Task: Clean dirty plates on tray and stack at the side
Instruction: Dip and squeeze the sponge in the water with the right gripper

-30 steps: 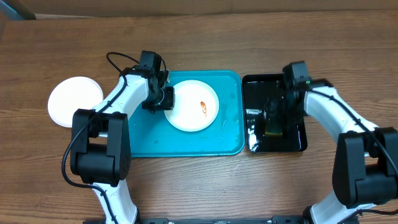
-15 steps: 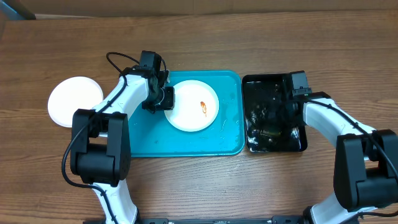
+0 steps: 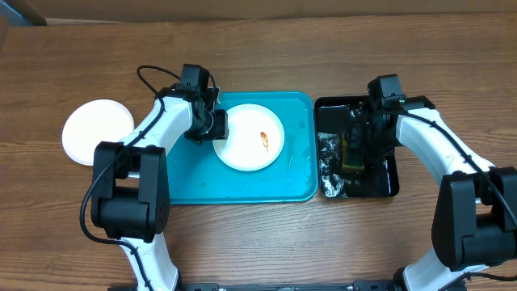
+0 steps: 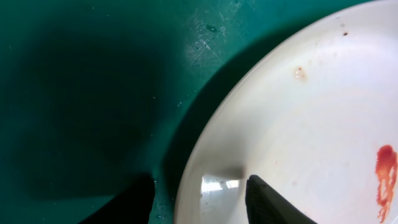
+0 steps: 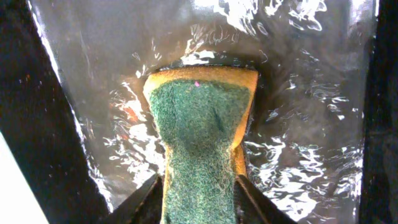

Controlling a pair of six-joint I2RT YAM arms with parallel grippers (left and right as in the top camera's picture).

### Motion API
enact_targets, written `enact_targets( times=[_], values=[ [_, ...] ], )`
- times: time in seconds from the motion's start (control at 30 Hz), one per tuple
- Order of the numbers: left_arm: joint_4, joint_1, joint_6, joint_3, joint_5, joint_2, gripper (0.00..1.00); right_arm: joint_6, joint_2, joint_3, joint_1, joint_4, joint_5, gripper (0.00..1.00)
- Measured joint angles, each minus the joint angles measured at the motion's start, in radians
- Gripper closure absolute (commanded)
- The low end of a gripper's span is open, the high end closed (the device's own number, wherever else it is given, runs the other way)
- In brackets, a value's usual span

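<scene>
A white plate (image 3: 246, 147) with an orange-brown smear (image 3: 264, 140) lies in the turquoise tray (image 3: 202, 179). My left gripper (image 3: 213, 126) is at the plate's left rim. In the left wrist view its jaws (image 4: 199, 190) stand open astride the rim of the plate (image 4: 311, 112), one finger (image 4: 127, 202) over the tray floor (image 4: 74, 93) and the other (image 4: 267, 205) over the plate. A second white plate (image 3: 95, 132) rests on the table to the left. My right gripper (image 3: 355, 152) is opening around a green-and-yellow sponge (image 5: 202, 124) down in the water.
The black tray (image 3: 381, 181) right of the turquoise one holds rippling water with some foam (image 3: 329, 153) along its left side. Bare wooden table (image 3: 266, 48) surrounds both trays.
My right gripper closed down in the black tray's water half a second ago and is now opening around the sponge. The left arm has stayed at the plate's rim.
</scene>
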Motion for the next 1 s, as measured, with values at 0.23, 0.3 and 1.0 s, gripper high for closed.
enact_targets(
  times=[0.23, 0.3, 1.0],
  values=[
    [0.000, 0.000, 0.000, 0.000, -0.001, 0.000, 0.51, -0.001, 0.000, -0.065, 0.000, 0.045, 0.000, 0.48],
    [-0.001, 0.000, 0.000, 0.000, -0.001, 0.000, 0.51, 0.000, 0.000, -0.094, 0.002, 0.068, -0.002, 0.60],
    [0.013, 0.000, 0.000, 0.000, -0.001, 0.000, 0.50, 0.003, -0.005, -0.132, 0.037, 0.189, -0.002, 0.47]
  ],
)
